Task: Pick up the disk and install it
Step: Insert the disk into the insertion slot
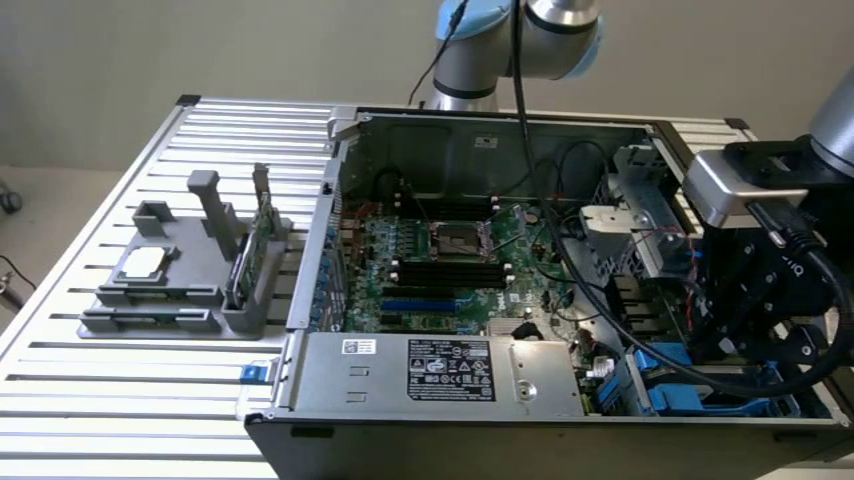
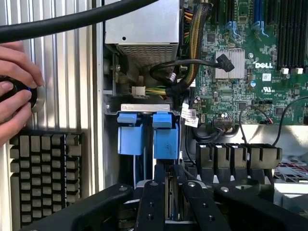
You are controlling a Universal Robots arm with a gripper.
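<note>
In the wrist view my gripper [image 2: 169, 169] is shut on the disk [image 2: 169, 192]. The disk shows edge-on as a thin silver-grey slab between the two black fingers [image 2: 153, 202], and its blue carrier end [image 2: 166, 137] points into the drive bay. A second blue carrier [image 2: 130, 134] sits right beside it in the bay. In the exterior view the gripper [image 1: 734, 345] hangs over the blue drive bay [image 1: 707, 402] in the near corner of the open computer case [image 1: 334, 200], at the exterior view's right. How deep the disk sits in its slot is hidden.
A person's hand [image 2: 14, 91] rests on a black knob beside a keyboard [image 2: 45, 178]. Cables [image 2: 178, 72] and the motherboard [image 2: 250, 57] lie just past the bay. The power supply [image 1: 441, 370] is alongside. A grey rack [image 1: 174, 290] holds a silver chip [image 1: 144, 263] and a green card [image 1: 254, 255].
</note>
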